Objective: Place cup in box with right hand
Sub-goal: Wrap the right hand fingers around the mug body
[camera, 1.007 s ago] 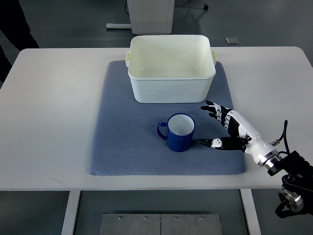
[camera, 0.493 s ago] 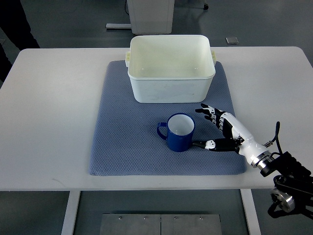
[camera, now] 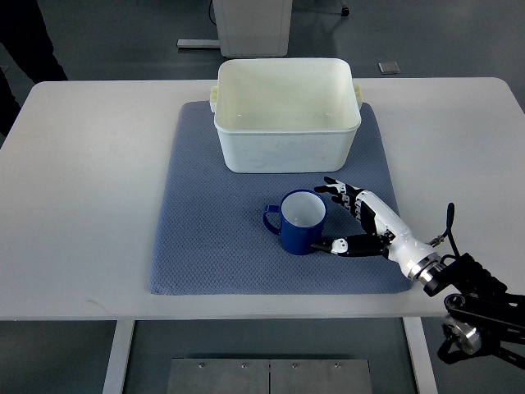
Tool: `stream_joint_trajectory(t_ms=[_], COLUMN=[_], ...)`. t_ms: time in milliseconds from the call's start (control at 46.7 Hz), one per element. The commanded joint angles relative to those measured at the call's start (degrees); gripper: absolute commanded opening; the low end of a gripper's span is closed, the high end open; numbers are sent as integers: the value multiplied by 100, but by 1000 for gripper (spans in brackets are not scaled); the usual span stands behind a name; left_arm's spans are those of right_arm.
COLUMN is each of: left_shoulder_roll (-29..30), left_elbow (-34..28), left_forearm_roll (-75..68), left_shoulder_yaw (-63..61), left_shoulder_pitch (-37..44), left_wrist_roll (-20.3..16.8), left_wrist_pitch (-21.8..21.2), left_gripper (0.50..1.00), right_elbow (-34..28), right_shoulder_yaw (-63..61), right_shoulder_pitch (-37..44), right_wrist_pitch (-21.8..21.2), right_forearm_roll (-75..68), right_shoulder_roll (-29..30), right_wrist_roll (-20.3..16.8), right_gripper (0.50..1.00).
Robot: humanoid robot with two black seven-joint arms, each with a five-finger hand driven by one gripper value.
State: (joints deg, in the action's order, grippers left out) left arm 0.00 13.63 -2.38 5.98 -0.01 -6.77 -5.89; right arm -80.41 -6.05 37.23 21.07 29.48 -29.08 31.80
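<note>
- The step in hand is the reach for the grasp: the robot's right hand (camera: 354,222) is at the right side of the dark blue enamel mug with a white inside (camera: 300,222), and the mug is not yet held or lifted.
- The mug stands upright on the blue-grey woven mat (camera: 213,238), in the half of the mat nearer the table's front edge, with its loop handle pointing toward the table's left edge.
- The fingers (camera: 338,189) are spread in an open cradle: the upper ones curve near the mug's rim on its far-right side, and the thumb tip (camera: 321,245) lies low beside the mug's wall. Whether any tip is touching the mug I cannot tell; nothing is pinched.
- The white rectangular plastic box (camera: 287,148) sits toward the far edge of the mat, just beyond the mug, open at the top and showing nothing inside.
- The left hand does not show in the picture.
- The white table (camera: 90,180) carries the mat, and bare top lies on both sides of it.
- Next, as I judge it, the fingers must close around the mug's body from the right, firmly enough that the smooth wall does not slip.
- After that, the lift must clear the near wall of the box before the mug goes down inside.
</note>
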Motion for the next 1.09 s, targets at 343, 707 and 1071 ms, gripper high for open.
stream_joint_trajectory(t_ms=[343,707,1071], left_shoulder_roll=[0,0,0], left_elbow=[0,0,0], left_forearm_roll=[0,0,0], left_shoulder_yaw=[0,0,0], left_shoulder_pitch=[1,1,1], left_wrist_roll=[0,0,0], left_wrist_pitch=[0,0,0], left_gripper=[1000,1000,1000], right_elbow=[104,166,184], right_shoulder_yaw=[-1,8,-1], right_shoulder_pitch=[56,65,73], right_wrist_pitch=[126,126,126], right_forearm_roll=[-3,-3,-3], right_shoulder_roll=[288,368,482], right_wrist_roll=[-147,-235,-323], right_gripper=[1000,1000,1000])
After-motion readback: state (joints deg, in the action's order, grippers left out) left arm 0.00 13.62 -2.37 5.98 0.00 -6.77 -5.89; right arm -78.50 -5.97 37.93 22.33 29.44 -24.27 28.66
